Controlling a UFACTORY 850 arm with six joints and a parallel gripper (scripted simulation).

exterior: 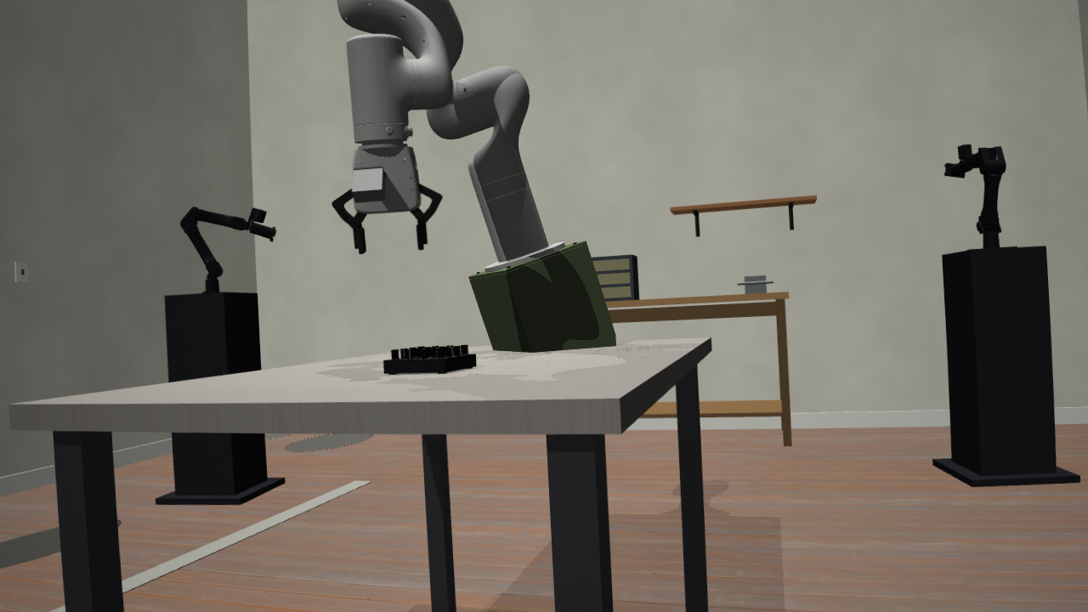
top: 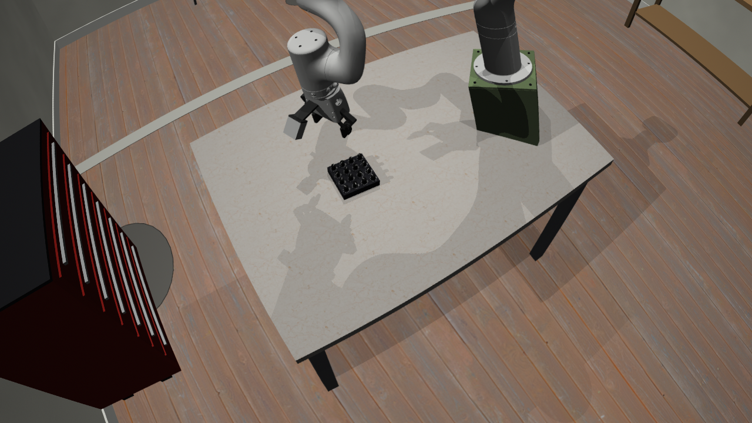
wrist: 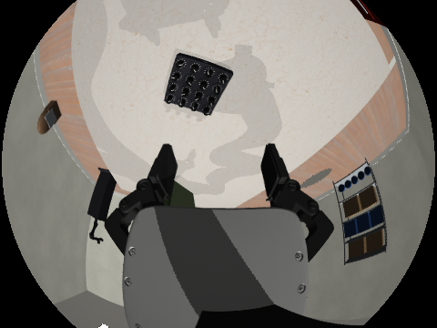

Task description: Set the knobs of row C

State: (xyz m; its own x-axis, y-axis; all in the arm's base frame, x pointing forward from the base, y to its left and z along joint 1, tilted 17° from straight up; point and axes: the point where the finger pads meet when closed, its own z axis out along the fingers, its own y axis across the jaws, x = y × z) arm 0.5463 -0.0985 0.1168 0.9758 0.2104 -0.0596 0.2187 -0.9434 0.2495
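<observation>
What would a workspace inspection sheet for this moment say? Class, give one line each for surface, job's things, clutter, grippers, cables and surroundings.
Surface: grey table, crossed by arm shadows.
Job's things: black knob box stands flat near the table's middle; knob marks too small to read.
Clutter: nothing seen on the table besides the green arm pedestal.
Grippers: gripper open, fingers wide, holding nothing, well above the knob box.
Cables: nothing seen.
Surroundings: red drawer cabinet, wooden bench, wall shelf, two small robot arms on black pillars.
</observation>
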